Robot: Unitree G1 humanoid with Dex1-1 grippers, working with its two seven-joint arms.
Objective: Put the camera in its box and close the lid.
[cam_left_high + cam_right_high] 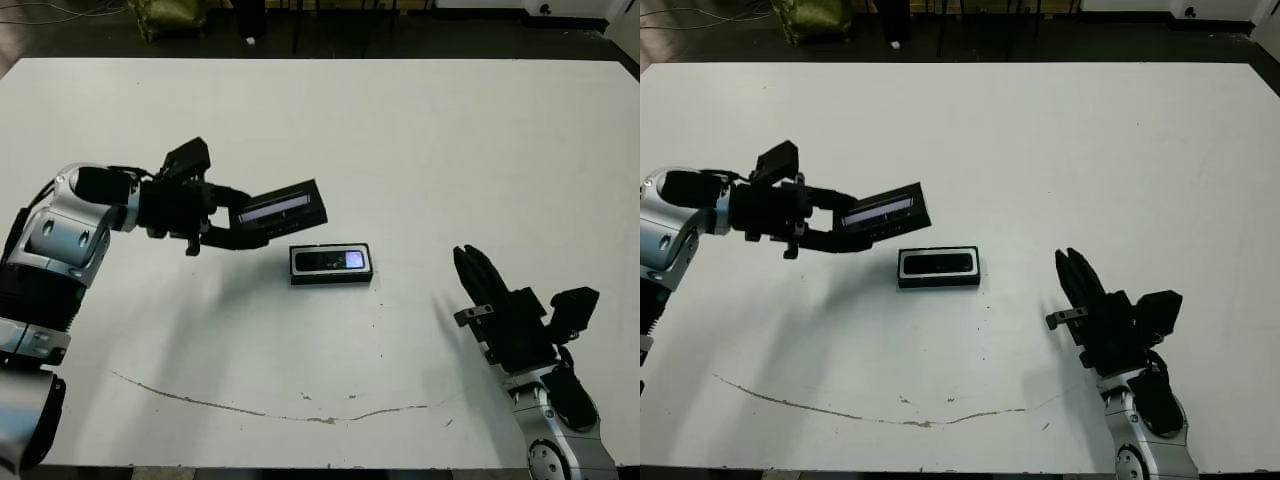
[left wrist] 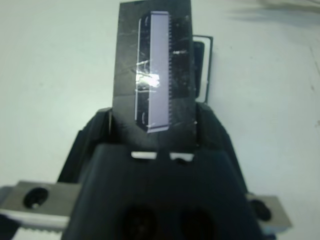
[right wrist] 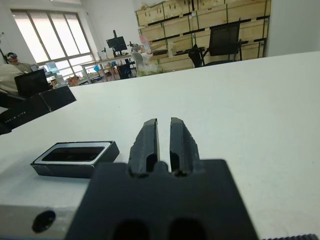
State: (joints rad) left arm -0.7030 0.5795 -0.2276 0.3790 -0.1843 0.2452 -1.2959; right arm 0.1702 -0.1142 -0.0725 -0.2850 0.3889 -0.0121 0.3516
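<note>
the lid [image 1: 283,208] is clamped in the left hand [image 1: 232,222] and held tilted in the air, just beside and above the box's left end. the box [image 1: 331,265] rests on the white surface [image 1: 420,140], with the camera [image 1: 333,261] lying inside it. the right hand [image 1: 1080,278], fingers pressed narrowly together and empty, is seen well apart to the right.

Storeroom-like lab: stacked crates [image 3: 200,20], monitors [image 3: 116,43].
</note>
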